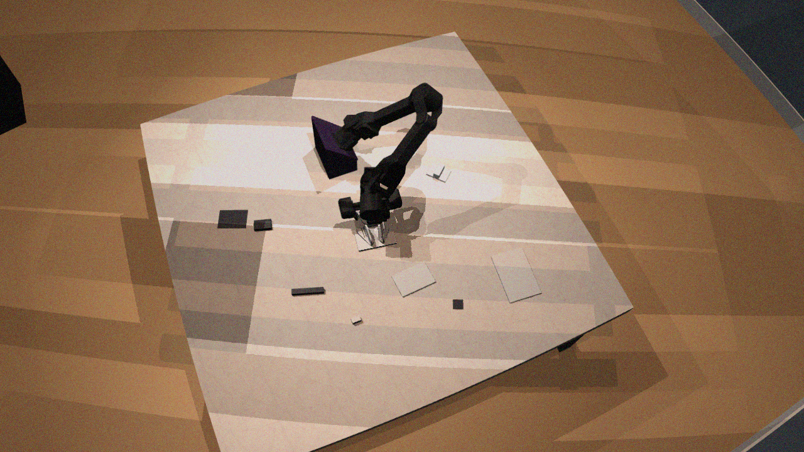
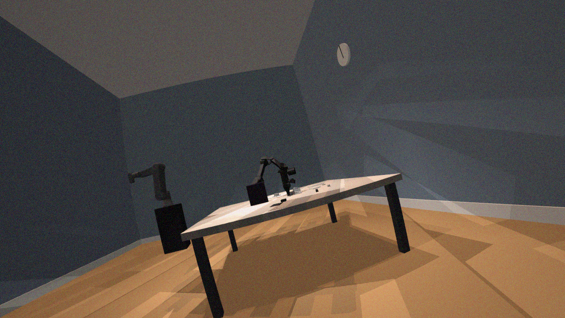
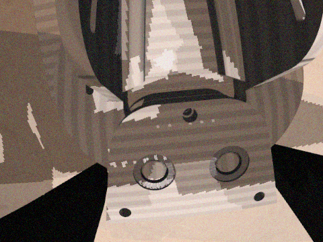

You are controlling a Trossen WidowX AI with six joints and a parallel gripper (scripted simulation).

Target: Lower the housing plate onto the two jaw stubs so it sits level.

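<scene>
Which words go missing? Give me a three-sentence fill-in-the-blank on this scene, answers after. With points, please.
1. In the wrist view, the housing plate [image 3: 192,134] shows ____ round studs, each ringed by a collar.
2. The round clock [image 2: 343,54] hangs on the ____.
3. The robot arm [image 1: 412,137] [image 2: 261,170] rises from a dark block [image 1: 335,162] [image 2: 257,193] on the ____.

Answers: two; wall; table

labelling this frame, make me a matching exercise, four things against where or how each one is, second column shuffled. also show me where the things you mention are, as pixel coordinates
Things
1. gripper [image 1: 375,243] [image 3: 185,161]
2. wall clock [image 2: 343,54]
3. second arm [image 2: 158,177]
4. long dark bar [image 1: 307,290]

Places or states
A. mounted on a black block beyond the table [image 1: 269,393] [image 2: 300,205]
B. open, at the plate [image 1: 362,247] [image 3: 192,138] with two ringed studs [image 3: 154,171] [image 3: 227,163]
C. lying on the tabletop
D. high on the blue-grey wall

Pairs: 1-B; 2-D; 3-A; 4-C
</scene>
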